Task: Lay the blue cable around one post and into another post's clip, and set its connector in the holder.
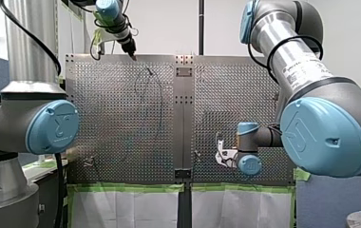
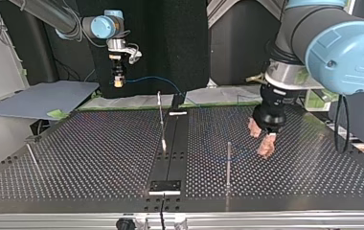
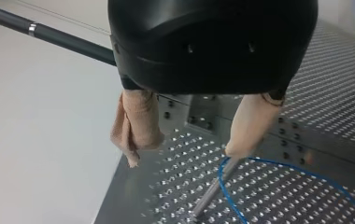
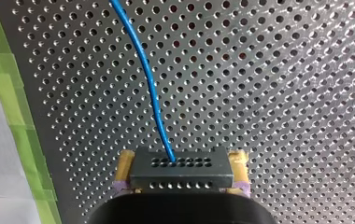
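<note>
While my right claw [image 4: 181, 159] hangs high over the far left of the worktop [image 2: 74, 158] in the top view, it is shut tight on the dark connector [image 4: 181, 175]. Its yellow pads [image 4: 125, 163] press on both sides of the block. The blue cable [image 4: 151, 93] comes out of the middle of the connector and runs away over the holes of the worktop. In the top view the cable hangs in the air from that claw. It bends to the right and drops down near the far middle of the worktop.

My left claw [image 3: 184, 156] is low over the right half of the worktop in the top view. It is wide open and holds nothing. Its fingers wear beige pads [image 3: 136, 126]. In the left wrist view the tip of one pad is just beside the top of a thin metal post [image 3: 213, 189]. The blue cable makes a curve right at that post and touches it. I cannot tell if it goes all the way round.

Another thin post [image 2: 161, 120] stands tilted by the middle strip, between the two claws. A small dark plate [image 2: 165, 186] with a pale strip lies at the near middle edge, well apart from the connector. Green tape [image 4: 19, 121] runs along the worktop's edge beside my right claw.
</note>
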Tool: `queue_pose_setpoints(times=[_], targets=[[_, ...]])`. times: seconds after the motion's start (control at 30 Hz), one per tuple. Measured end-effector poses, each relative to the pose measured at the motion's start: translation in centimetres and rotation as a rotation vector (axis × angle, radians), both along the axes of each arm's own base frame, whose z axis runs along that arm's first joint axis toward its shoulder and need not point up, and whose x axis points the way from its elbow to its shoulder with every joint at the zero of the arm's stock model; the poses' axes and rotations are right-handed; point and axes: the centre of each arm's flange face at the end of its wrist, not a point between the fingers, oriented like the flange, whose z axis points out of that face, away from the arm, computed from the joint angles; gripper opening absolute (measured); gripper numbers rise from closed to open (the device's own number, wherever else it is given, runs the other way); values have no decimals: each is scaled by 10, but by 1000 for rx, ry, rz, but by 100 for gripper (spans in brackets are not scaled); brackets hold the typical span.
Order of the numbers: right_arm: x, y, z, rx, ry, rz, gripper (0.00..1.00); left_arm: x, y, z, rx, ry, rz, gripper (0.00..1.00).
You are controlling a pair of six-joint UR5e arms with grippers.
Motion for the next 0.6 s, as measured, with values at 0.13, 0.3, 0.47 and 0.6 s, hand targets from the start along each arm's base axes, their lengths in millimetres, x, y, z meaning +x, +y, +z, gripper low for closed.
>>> queue_pose_setpoints(times=[0.13,0.3,0.47,0.6], targets=[[0,-1,0,-1,1,0,0,-1,0,-1,35,2,-9,100],[0,0,0,0,2,1,0,-1,0,-1,82,0,-20,100],[0,0,0,2,4,2,0,-1,1,-1,123,-1,-23,100],[0,0,0,4,6,1,0,-1,2,-1,133,1,-21,100]])
